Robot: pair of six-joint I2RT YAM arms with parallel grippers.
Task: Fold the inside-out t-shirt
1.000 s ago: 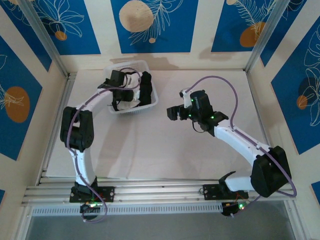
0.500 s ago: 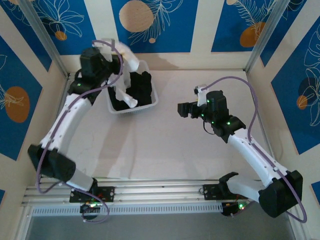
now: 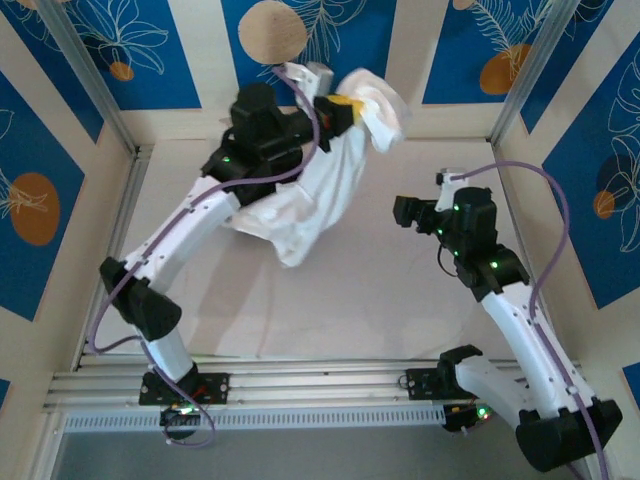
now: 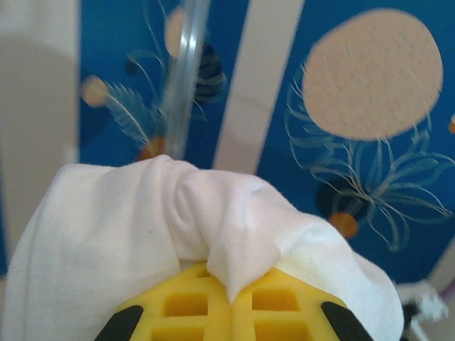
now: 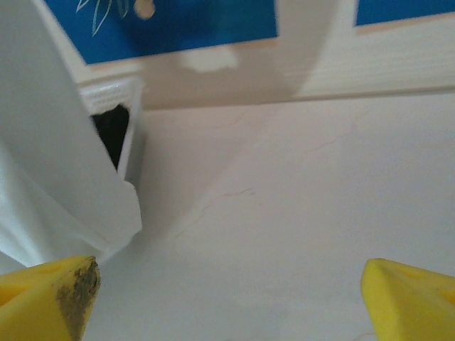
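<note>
Left wrist: plain white t-shirt (image 4: 135, 220) between yellow fingers (image 4: 186, 307)

Left hand (image 3: 348, 104) hoisted t-shirt (image 3: 322, 190) high, right hand (image 3: 404, 212) withdrew rightward

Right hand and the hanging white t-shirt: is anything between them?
No. The top view shows a bare stretch of table between the open right hand and the t-shirt.

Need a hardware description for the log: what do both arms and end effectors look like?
Left arm and right arm: white links, black joint housings, looping purple cables, green status lights. Left end effector: yellow fingers with square grid recesses. Right end effector: yellow pointed tips, one dark-smudged.
</note>
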